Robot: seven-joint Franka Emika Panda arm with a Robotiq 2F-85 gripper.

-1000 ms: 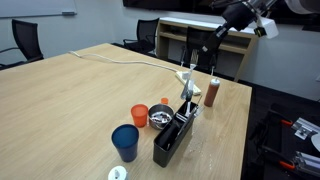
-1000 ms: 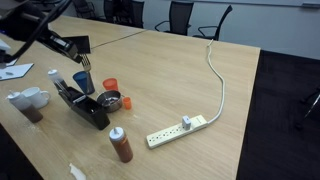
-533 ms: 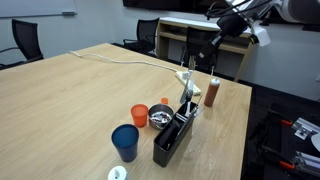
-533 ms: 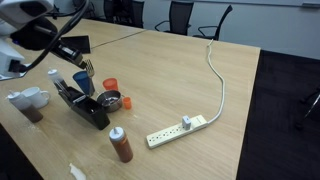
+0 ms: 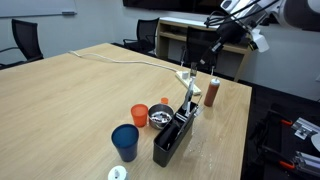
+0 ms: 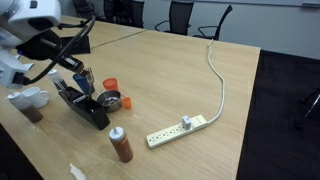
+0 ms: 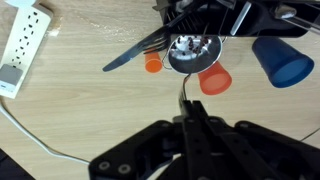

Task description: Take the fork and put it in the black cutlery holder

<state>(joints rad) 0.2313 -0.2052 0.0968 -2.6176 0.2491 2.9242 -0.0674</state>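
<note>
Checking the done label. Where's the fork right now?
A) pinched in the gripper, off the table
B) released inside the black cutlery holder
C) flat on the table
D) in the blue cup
A: the wrist view shows the gripper shut on the thin silver fork, held above the table; its lower end is already in the black cutlery holder.

Ref = small metal cup (image 5: 160,118) on the wooden desk (image 5: 60,100).
- Orange cup (image 5: 139,116): just beside the ref.
- Small orange cap (image 7: 153,63): just beside the ref, on the other side.
- Blue cup (image 5: 125,141): near the ref, upright, beyond the orange cup.
- White power strip (image 6: 178,130): lies flat, apart from the ref. Its white cable (image 6: 215,75) runs away across the desk.
- Brown bottle (image 6: 121,146): upright, between the ref and the desk edge, near the strip.
- White mug (image 6: 30,97): apart from the ref.
- Black office chairs (image 6: 180,15): well apart, past the far desk edge.
</note>
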